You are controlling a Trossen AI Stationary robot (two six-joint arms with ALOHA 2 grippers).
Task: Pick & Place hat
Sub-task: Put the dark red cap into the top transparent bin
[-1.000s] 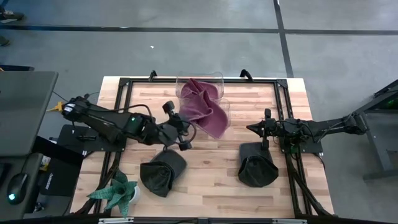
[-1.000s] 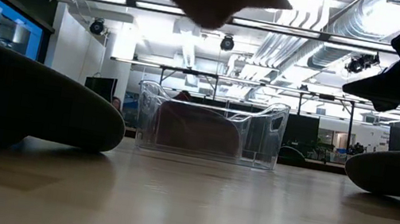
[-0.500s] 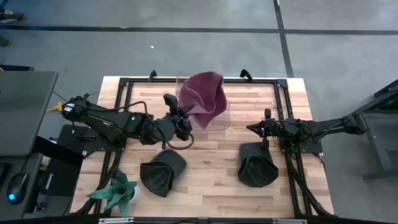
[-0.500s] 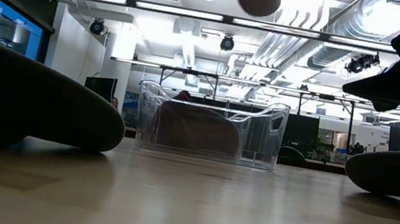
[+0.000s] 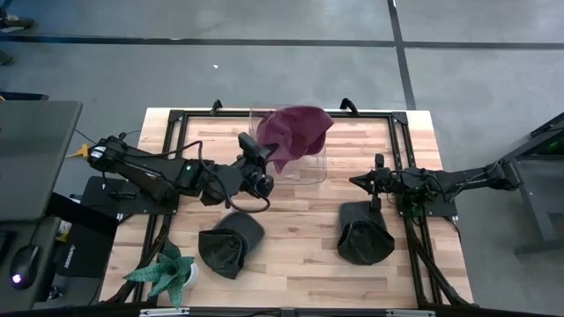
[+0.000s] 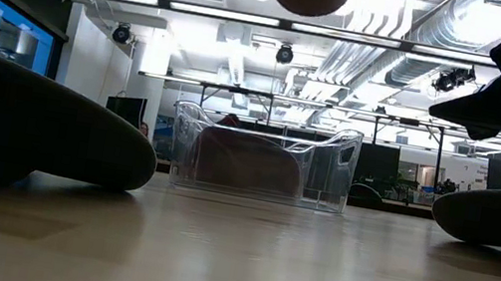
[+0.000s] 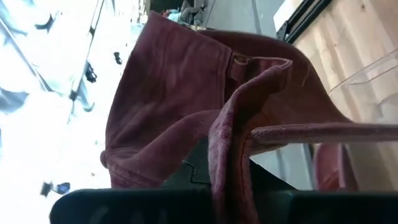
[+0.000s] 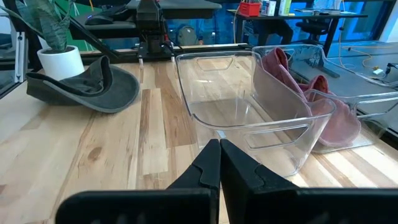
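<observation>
The left arm reaches across the counter (image 5: 291, 251) toward its far middle, its left claw (image 5: 262, 157) clamped on a maroon hat (image 5: 295, 132) that hangs in the air over the clear bin (image 5: 319, 164). The right arm lies stretched in from the right side, its right claw (image 5: 357, 181) pinched fully together, gripping nothing, above a dark hat (image 5: 364, 233). Another dark hat (image 5: 230, 242) lies near the left, beside a potted plant (image 5: 166, 273).
</observation>
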